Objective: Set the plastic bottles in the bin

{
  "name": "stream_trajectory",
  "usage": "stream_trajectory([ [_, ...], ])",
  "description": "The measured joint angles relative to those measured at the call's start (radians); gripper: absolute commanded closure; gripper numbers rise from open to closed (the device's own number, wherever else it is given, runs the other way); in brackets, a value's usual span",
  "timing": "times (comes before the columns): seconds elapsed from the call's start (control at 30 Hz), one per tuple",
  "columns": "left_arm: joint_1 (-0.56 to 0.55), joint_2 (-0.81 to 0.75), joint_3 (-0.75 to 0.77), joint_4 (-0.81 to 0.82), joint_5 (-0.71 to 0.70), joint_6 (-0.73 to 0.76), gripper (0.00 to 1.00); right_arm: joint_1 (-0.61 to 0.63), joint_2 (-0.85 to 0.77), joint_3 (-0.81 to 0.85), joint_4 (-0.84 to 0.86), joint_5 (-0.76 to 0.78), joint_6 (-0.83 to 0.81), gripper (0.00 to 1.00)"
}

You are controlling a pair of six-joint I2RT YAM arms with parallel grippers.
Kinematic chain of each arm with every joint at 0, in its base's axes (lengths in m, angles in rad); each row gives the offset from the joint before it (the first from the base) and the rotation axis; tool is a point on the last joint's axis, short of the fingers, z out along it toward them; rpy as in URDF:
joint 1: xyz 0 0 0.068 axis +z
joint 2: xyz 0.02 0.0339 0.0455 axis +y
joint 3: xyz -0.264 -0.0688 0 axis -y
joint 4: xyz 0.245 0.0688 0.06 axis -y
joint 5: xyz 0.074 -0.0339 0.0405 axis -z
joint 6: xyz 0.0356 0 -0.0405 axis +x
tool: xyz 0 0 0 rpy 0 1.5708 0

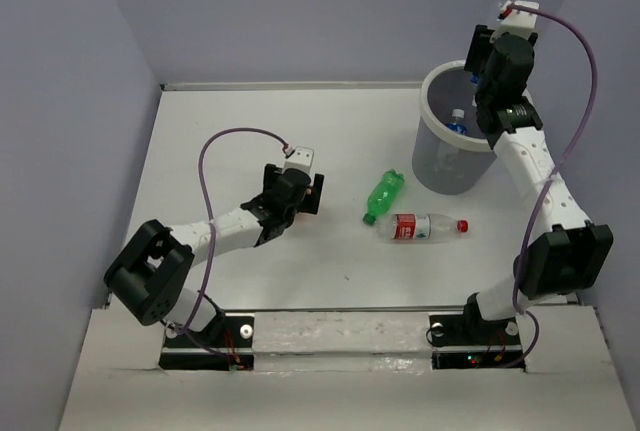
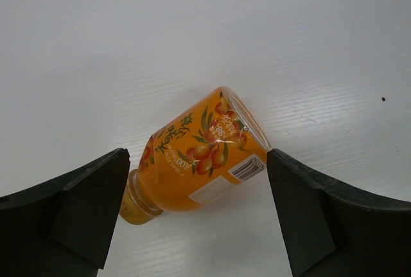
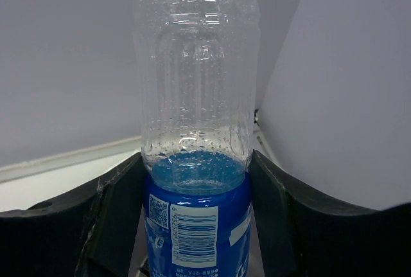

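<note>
A stubby orange bottle (image 2: 199, 161) lies on its side on the white table, between the wide-apart fingers of my left gripper (image 2: 198, 156), which touch nothing. In the top view that gripper (image 1: 305, 196) hangs over the table's left-middle and hides the bottle. My right gripper (image 3: 196, 184) is shut on a clear bottle with a blue label (image 3: 196, 129), and it sits above the bin's rim (image 1: 478, 79). The light-grey bin (image 1: 432, 156) stands at the far right, with a blue-labelled bottle (image 1: 458, 127) showing inside it. A green bottle (image 1: 384, 194) and a clear red-labelled bottle (image 1: 420, 227) lie mid-table.
Pale walls close in the table on the left, the back and the right. The right arm's forearm (image 1: 535, 166) stretches beside the bin. Purple cables loop above both wrists.
</note>
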State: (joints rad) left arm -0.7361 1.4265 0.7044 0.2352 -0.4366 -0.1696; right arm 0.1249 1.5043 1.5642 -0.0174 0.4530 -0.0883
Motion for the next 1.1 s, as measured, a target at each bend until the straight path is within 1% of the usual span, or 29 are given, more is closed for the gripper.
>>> stream_trajectory([
  [0.07,0.000,0.021,0.013,-0.002,0.008,0.000,0.01,-0.005,0.030,-0.021,0.002,0.000,-0.003,0.24],
  [0.1,0.000,0.032,0.019,-0.004,0.011,0.000,0.01,-0.004,0.043,-0.034,0.002,0.000,-0.002,0.14],
  [0.17,0.004,0.045,0.025,-0.011,0.018,0.000,0.01,-0.004,0.047,-0.070,0.002,-0.006,0.010,0.07],
  [0.27,0.017,0.070,0.042,-0.025,0.029,-0.002,0.01,-0.003,0.029,-0.124,0.003,-0.021,0.047,0.05],
  [0.4,0.035,0.108,0.072,-0.042,0.039,-0.005,0.01,-0.003,-0.053,-0.200,-0.005,-0.072,0.117,0.05],
  [0.53,0.051,0.156,0.108,-0.062,0.051,-0.008,0.02,-0.003,-0.150,-0.208,-0.005,-0.140,0.179,0.00],
  [0.73,0.058,0.208,0.145,-0.098,0.071,-0.016,0.07,0.001,-0.262,-0.208,-0.008,-0.240,0.247,0.00],
  [0.77,0.058,0.211,0.148,-0.101,0.072,-0.016,0.15,0.001,-0.276,-0.208,-0.011,-0.257,0.258,0.00],
  [0.8,0.058,0.214,0.151,-0.107,0.074,-0.019,0.15,0.001,-0.282,-0.208,-0.013,-0.263,0.264,0.00],
  [0.83,0.059,0.215,0.153,-0.118,0.079,-0.027,0.26,0.003,-0.289,-0.209,-0.019,-0.278,0.272,0.00],
  [0.87,0.063,0.216,0.156,-0.126,0.083,-0.030,0.32,0.007,-0.295,-0.213,-0.023,-0.290,0.280,0.00],
  [0.9,0.064,0.216,0.157,-0.129,0.088,-0.037,0.43,0.008,-0.304,-0.223,-0.027,-0.299,0.289,0.00],
  [1.03,0.068,0.216,0.162,-0.140,0.101,-0.051,0.64,0.008,-0.353,-0.272,-0.053,-0.338,0.325,0.00],
  [1.1,0.071,0.211,0.163,-0.143,0.116,-0.061,0.65,0.011,-0.391,-0.309,-0.063,-0.361,0.352,0.00],
])
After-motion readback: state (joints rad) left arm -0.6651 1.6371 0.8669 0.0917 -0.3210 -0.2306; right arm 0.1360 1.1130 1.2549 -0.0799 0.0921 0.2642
